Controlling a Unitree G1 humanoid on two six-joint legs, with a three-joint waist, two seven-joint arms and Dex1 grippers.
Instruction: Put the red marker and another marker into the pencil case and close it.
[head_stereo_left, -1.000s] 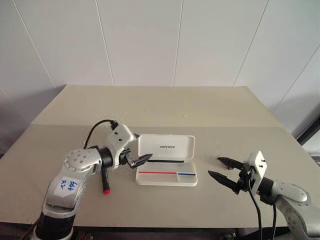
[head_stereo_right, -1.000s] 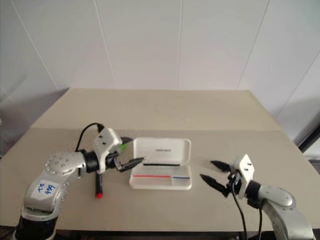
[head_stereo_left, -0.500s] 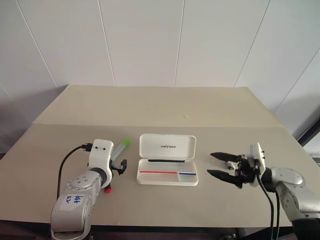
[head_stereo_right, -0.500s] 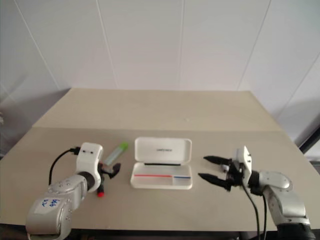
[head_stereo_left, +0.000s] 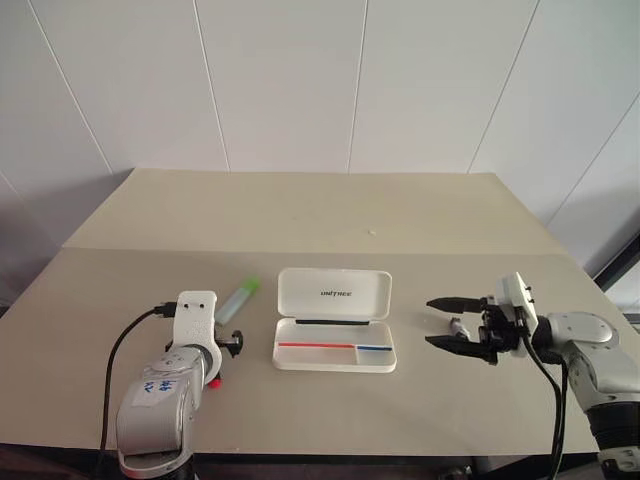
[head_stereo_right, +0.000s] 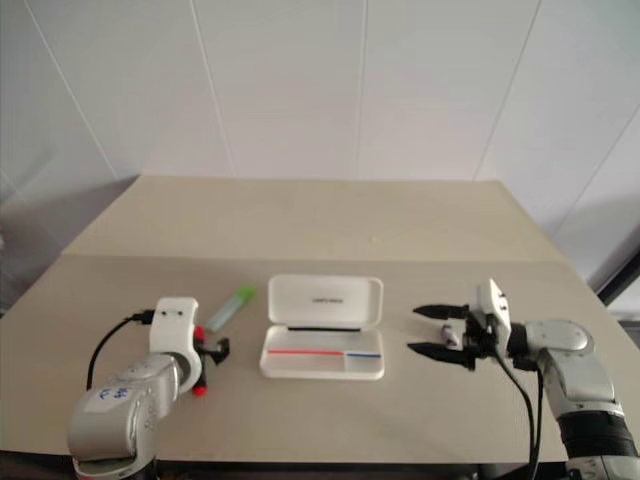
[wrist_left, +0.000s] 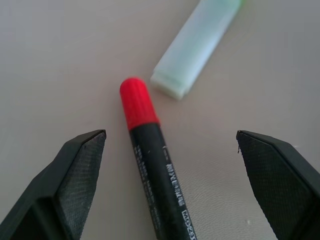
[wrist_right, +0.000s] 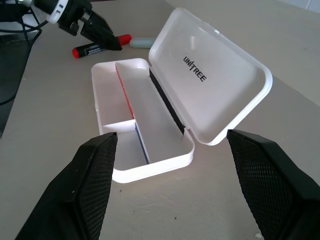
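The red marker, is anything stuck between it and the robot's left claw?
Nothing visible. The red marker lies on the bare table, right between the open left gripper's fingers. The green marker lies just beyond its red end, out of the way.

The pencil case (wrist_right: 150, 125) looks like smooth white plastic with a soft gloss, its lid catching light along the rim. The red marker (wrist_left: 152, 165) has a glossy black plastic barrel and a smooth, shiny red end. The pale green marker (wrist_left: 195, 47) is frosted, translucent plastic. The bench (head_stereo_left: 320, 215) is a matt beige surface, even and unpolished. The left gripper's fingers (wrist_left: 75, 175) are black with a finely textured, matt face.
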